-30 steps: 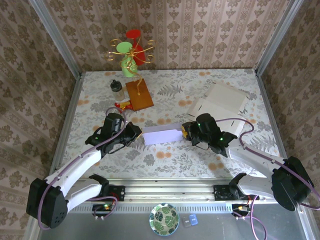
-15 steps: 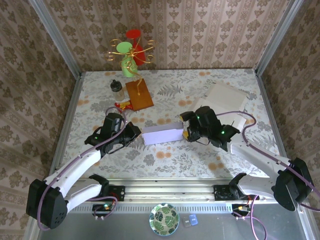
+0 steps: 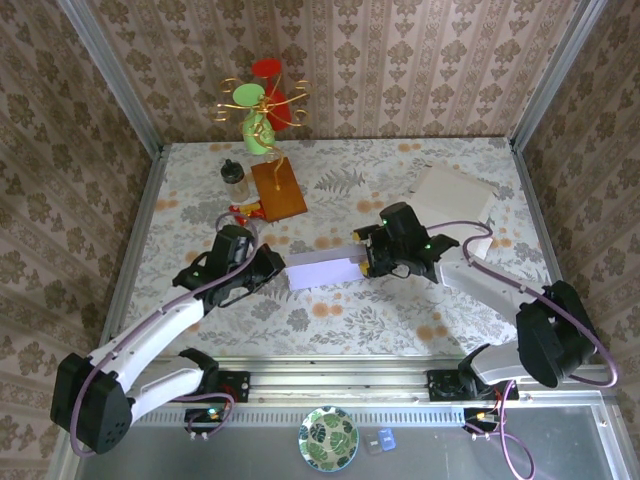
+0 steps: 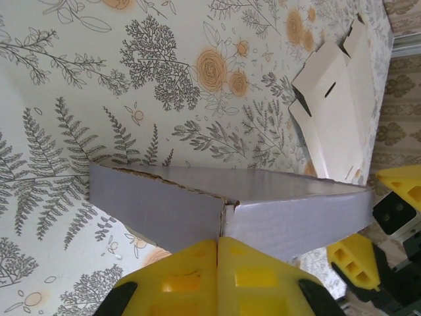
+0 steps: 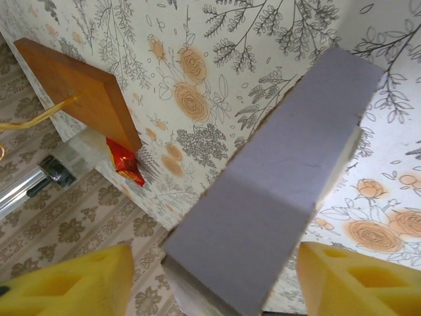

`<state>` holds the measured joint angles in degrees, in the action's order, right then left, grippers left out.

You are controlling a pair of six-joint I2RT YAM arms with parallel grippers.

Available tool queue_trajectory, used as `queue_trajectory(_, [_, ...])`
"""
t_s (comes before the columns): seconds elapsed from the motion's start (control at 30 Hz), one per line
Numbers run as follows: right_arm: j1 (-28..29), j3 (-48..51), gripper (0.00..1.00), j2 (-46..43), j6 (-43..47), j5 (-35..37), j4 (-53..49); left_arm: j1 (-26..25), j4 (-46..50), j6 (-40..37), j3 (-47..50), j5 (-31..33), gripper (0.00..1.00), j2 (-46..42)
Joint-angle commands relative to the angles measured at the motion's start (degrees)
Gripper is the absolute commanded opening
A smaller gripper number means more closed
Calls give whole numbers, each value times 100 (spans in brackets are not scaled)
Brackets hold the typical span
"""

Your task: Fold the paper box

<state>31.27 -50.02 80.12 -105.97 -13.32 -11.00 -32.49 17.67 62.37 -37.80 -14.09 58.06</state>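
The lavender paper box hangs just above the floral table between the two arms. My left gripper is shut on the box's left end. In the left wrist view its yellow fingertips meet at a fold seam of the box. My right gripper is open at the box's right end. In the right wrist view its yellow fingers stand wide on either side of the box, apart from its faces.
Flat white cardboard blanks lie at the back right. A wooden board, a small jar and a red wrapper sit at the back left, behind them a colourful ornament stand. Patterned walls close three sides.
The right gripper opened at the box's right end, drew back a little, then came forward and left to straddle that end. The left gripper stayed shut on the box.
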Motion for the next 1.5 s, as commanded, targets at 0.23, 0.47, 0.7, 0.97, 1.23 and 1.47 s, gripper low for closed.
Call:
queue_trajectory(0.23, [-8,640,51,3,246,-557,734,-325,1142,-923,-549,699,10,196])
queue_trajectory(0.47, [249,1379,39,-437,385,-385,1896,-407,1178,-700,-701,764,31,-249])
queue_trajectory(0.7, [662,2047,47,-359,344,-223,2260,-407,1017,-346,-679,605,33,-358])
queue_trajectory(0.97, [364,1477,72,-455,1403,-531,254,-407,973,-484,-674,713,33,-354])
queue_trajectory(1.23, [-725,318,64,-290,5367,-1161,-1375,-741,1176,-1786,-777,1088,33,-485])
queue_trajectory(1.47, [-727,-983,64,1339,7741,-1573,-2332,-1123,708,-2380,-323,1415,33,-804])
